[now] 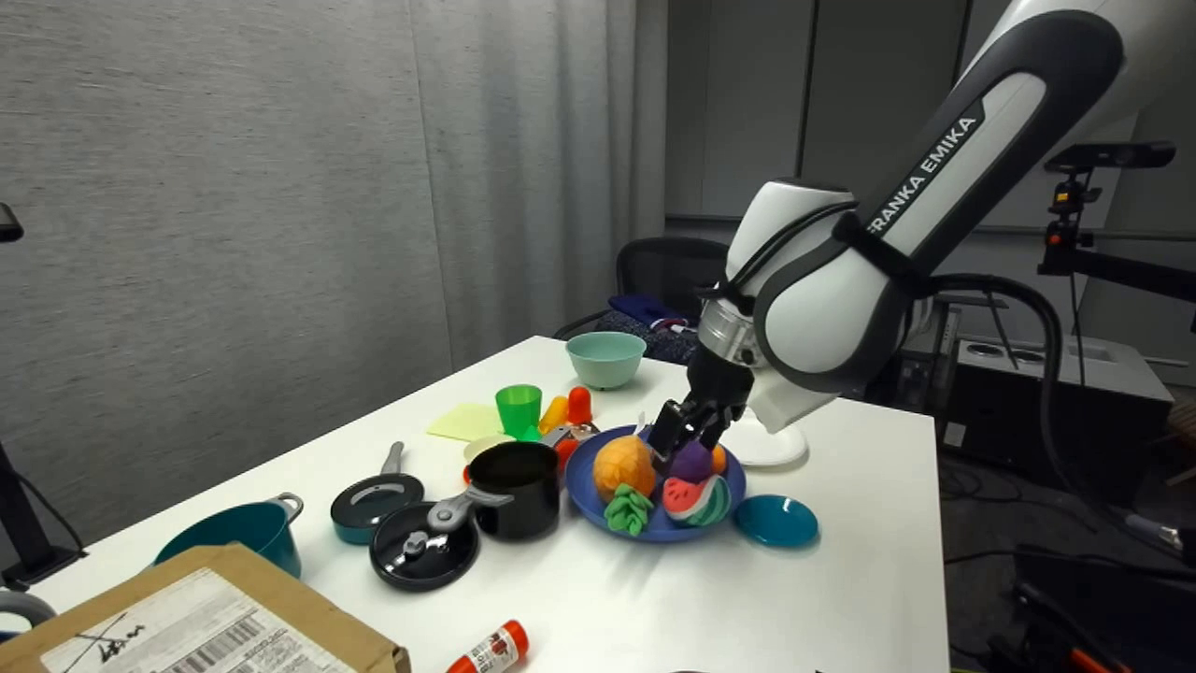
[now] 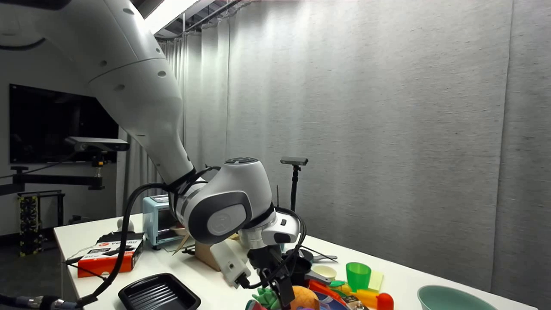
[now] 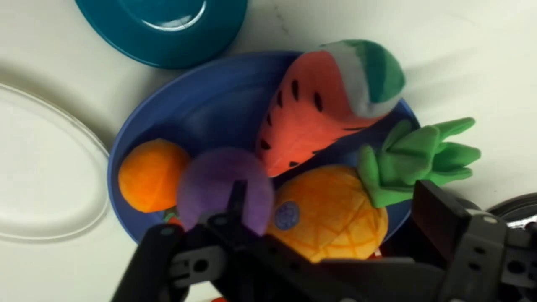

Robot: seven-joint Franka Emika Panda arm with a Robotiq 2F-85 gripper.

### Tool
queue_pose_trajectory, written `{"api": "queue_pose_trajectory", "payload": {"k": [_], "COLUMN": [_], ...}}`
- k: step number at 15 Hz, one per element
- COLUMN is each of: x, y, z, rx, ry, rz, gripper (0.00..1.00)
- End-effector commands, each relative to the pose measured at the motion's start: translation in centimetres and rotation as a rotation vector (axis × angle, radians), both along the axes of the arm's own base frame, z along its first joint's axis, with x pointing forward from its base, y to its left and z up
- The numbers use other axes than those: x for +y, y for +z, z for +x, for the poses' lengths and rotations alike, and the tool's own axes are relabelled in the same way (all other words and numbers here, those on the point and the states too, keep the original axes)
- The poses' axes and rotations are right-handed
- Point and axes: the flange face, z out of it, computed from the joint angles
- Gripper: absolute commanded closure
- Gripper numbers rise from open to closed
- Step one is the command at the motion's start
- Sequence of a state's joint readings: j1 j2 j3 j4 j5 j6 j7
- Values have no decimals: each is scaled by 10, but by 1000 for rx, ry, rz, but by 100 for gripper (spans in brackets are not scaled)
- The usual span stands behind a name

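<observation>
There they were: one pineapple, one watermelon, one orange, one purple toy (just one!), one green cup.

Soft plush against slick plastic

The plump orange pineapple toy looks like matt plush, its green leaves like folded cloth. The red, white and green wedge-shaped watermelon toy and the round purple toy show the same soft, dull fabric. The shallow blue dish appears smooth plastic with a faint sheen; the small teal plate is glossy and throws back a bright highlight. The tapered green plastic tumbler looks smooth, the two-fingered black gripper mostly matt. The brown cardboard box looks dull around its white paper label, and the long grey curtain is rough-textured cloth
</observation>
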State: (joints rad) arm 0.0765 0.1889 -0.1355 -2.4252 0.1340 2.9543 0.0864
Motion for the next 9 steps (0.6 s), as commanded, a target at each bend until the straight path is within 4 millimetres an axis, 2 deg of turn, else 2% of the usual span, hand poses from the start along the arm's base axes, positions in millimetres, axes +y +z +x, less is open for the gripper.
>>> {"api": "queue_pose_trajectory", "payload": {"k": [1, 7, 8, 9], "x": [21, 97, 86, 95], "y": [28, 58, 44, 49], "z": [-2, -15, -10, -12], "rx": [35, 154, 141, 152], "ry": [35, 299, 223, 255], "rz": [62, 281, 223, 247], "gripper": [0, 0, 0, 0]}}
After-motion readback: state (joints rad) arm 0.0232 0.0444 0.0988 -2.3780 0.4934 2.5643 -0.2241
